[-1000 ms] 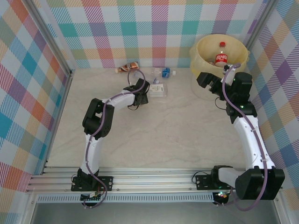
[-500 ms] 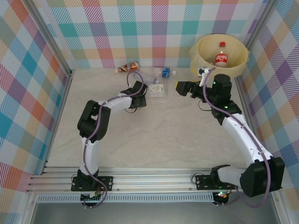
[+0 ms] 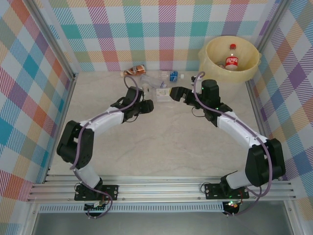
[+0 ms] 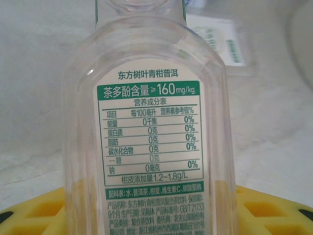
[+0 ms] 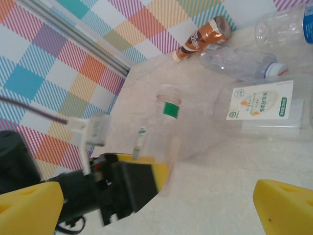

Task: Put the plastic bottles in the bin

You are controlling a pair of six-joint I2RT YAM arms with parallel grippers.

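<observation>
Bottles first: one clear bottle with a white and green printed label sits in the left gripper, which has closed on its body from both sides. From the right wrist we see its neck, ringed with a green band, pointing away from that gripper. We cannot tell whether its base touches the bench.

Just beyond it, toward the far edge, a white-label clear plastic box lies flat. Along the far edge itself we count three more bottles lying down. A brown bottle is furthest left, and a capped bottle of clear plastic is near it. A blue-label bottle is furthest right of the three.

One red-label bottle is already inside the bin, its red cap toward the far wall. We find the bin, round and pale yellow, in the far right corner of the bench, well apart from the left gripper and the loose bottles.

Between the bin and the white-label box hangs the right gripper. Its jaws are spread wide with nothing between them, and it points left toward the left gripper. It is close to the white-label box, and we cannot tell whether it touches it. Checked walls in many colours stand around the bench.
</observation>
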